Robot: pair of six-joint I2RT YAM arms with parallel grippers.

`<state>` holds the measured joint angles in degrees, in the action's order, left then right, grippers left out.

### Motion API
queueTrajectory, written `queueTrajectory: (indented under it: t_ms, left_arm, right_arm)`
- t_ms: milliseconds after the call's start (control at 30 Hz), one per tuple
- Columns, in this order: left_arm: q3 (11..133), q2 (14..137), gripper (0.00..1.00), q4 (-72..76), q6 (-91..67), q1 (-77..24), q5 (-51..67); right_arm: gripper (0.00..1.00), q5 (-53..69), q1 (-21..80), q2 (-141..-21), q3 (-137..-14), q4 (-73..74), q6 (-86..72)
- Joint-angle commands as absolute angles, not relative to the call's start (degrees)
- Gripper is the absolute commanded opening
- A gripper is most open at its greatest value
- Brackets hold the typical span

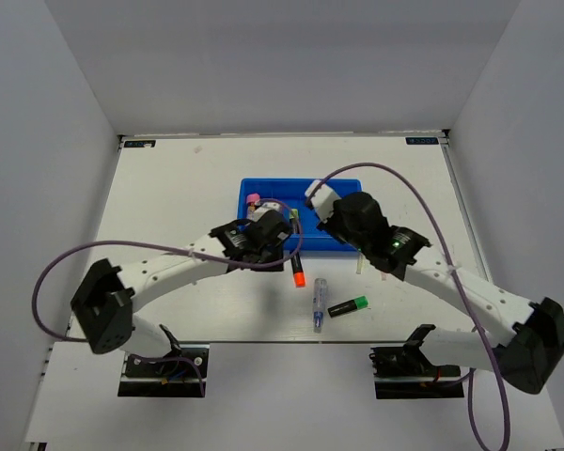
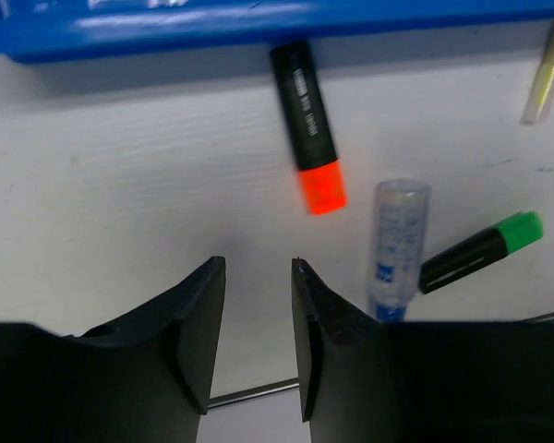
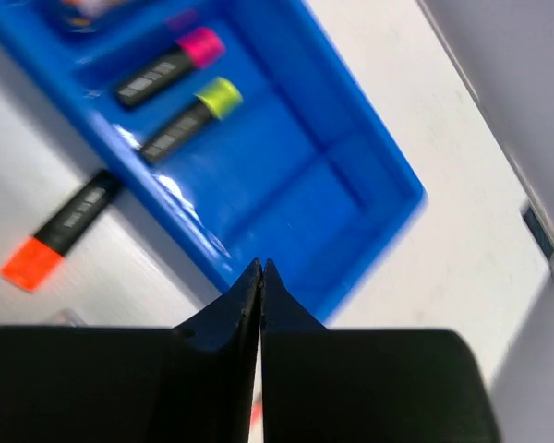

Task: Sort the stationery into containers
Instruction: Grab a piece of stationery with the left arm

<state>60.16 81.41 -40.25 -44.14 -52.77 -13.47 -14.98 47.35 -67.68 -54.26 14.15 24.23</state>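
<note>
We note the left gripper parted and empty over the table, and the right gripper clenched on nothing. The orange-capped highlighter lies outside the blue tray, its black end at the tray wall, while the pink-capped highlighter and yellow-capped highlighter lie inside. The barrel print is too blurred to read.

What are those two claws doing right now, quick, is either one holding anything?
Left gripper: partly open, nothing in it.
Right gripper: shut, nothing visibly held.
</note>
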Motion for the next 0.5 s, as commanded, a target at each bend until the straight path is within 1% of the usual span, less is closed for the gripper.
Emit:
queueTrajectory:
  t_ms: [0, 33, 67, 133, 167, 200, 233, 300, 333, 467]
  left_arm:
    - [68.4, 86.4, 0.46, -43.8, -49.1, -55.7, -20.1]
    - [69.7, 88.9, 0.49, -44.5, -50.1, -56.1, -21.1]
    - [73.1, 91.8, 0.55, -45.4, -52.1, -57.2, -21.8]
    - [75.0, 95.7, 0.58, -47.4, -56.1, -57.7, -23.4]
    - [77.3, 97.7, 0.6, -47.9, -56.9, -57.9, -23.6]
    - [77.9, 99.6, 0.63, -47.9, -57.4, -58.2, -23.3]
    - [78.5, 100.7, 0.63, -48.2, -59.2, -58.4, -23.3]
    - [80.1, 103.5, 0.64, -48.1, -60.1, -58.5, -23.3]
    - [80.5, 104.1, 0.64, -48.3, -61.6, -58.6, -23.6]
    - [81.1, 107.0, 0.64, -48.0, -63.1, -58.6, -23.9]
  right_arm:
    - [0.0, -24.7, 44.3, -63.7, -56.7, 22.9, 17.9]
    - [0.0, -27.3, 43.3, -63.1, -56.9, 23.4, 15.8]
    - [0.0, -27.9, 42.1, -62.8, -56.8, 23.9, 15.0]
    - [0.02, -30.8, 41.2, -61.8, -54.9, 24.9, 14.3]
    - [0.09, -30.9, 39.7, -61.2, -54.1, 24.9, 13.5]
    - [0.28, -30.9, 39.1, -60.9, -53.3, 24.7, 13.3]
    - [0.3, -30.4, 38.6, -60.5, -50.9, 24.7, 12.8]
    - [0.3, -28.9, 36.7, -58.0, -49.3, 23.6, 10.8]
    - [0.24, -28.0, 35.6, -57.5, -47.1, 23.1, 10.0]
    - [0.2, -25.8, 33.4, -54.9, -44.1, 22.0, 8.6]
